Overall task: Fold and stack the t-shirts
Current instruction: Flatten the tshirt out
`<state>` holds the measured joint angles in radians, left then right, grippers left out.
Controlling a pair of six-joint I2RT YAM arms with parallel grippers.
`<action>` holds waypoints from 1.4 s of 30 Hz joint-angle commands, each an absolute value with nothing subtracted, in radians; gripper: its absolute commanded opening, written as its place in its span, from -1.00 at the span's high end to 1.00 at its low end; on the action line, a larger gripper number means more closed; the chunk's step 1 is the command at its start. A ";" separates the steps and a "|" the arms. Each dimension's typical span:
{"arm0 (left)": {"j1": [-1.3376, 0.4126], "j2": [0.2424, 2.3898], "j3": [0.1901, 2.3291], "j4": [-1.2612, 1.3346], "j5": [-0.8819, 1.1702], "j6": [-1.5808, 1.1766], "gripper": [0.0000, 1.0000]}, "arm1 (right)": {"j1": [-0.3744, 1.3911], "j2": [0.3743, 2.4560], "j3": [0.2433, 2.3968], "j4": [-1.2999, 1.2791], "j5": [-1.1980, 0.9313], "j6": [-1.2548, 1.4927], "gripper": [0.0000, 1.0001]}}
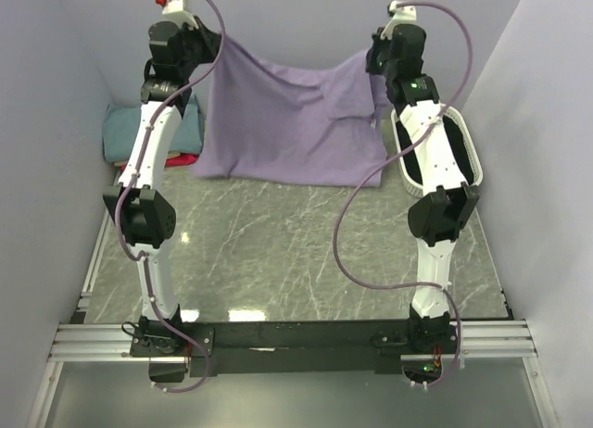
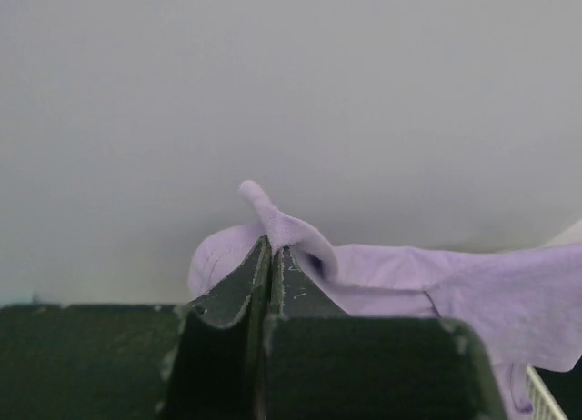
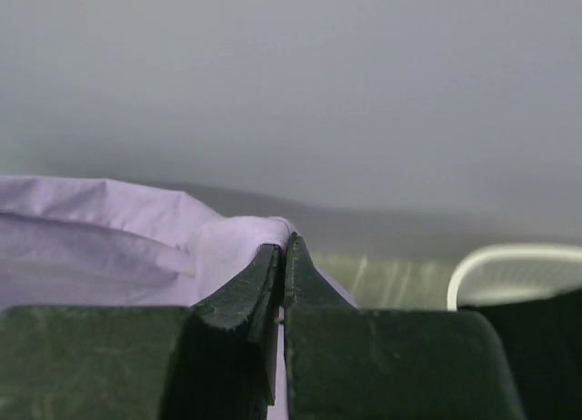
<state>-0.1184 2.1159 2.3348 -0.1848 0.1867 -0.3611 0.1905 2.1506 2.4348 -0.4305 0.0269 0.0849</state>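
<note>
A large lavender t-shirt (image 1: 292,122) hangs stretched between both arms at the back of the table, its lower edge resting on the marble top. My left gripper (image 1: 211,41) is shut on its left upper corner; cloth (image 2: 273,222) bulges over the closed tips (image 2: 272,247). Over on the other side, my right gripper (image 1: 375,56) is shut on the right upper corner, purple fabric (image 3: 109,243) pinched at its tips (image 3: 284,247). Folded teal (image 1: 125,132) and red (image 1: 181,158) t-shirts lie stacked at the back left, partly hidden by the left arm.
A white oval basket (image 1: 468,155) sits at the back right, beside the right arm; its rim (image 3: 509,256) shows in the right wrist view. Grey walls close in the left, back and right. The marble tabletop (image 1: 296,252) lies in front of the shirt.
</note>
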 commanded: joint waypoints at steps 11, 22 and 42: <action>-0.132 1.681 1.768 0.264 0.233 -0.368 0.99 | 0.204 1.913 2.175 -0.269 -0.078 0.072 1.00; -0.173 1.266 1.303 -0.105 0.221 -0.434 0.98 | 0.282 1.441 1.583 -0.417 -0.115 0.127 1.00; -0.184 0.845 1.071 -0.952 0.224 -0.564 0.87 | 0.387 0.743 1.023 -0.822 -0.038 0.494 1.00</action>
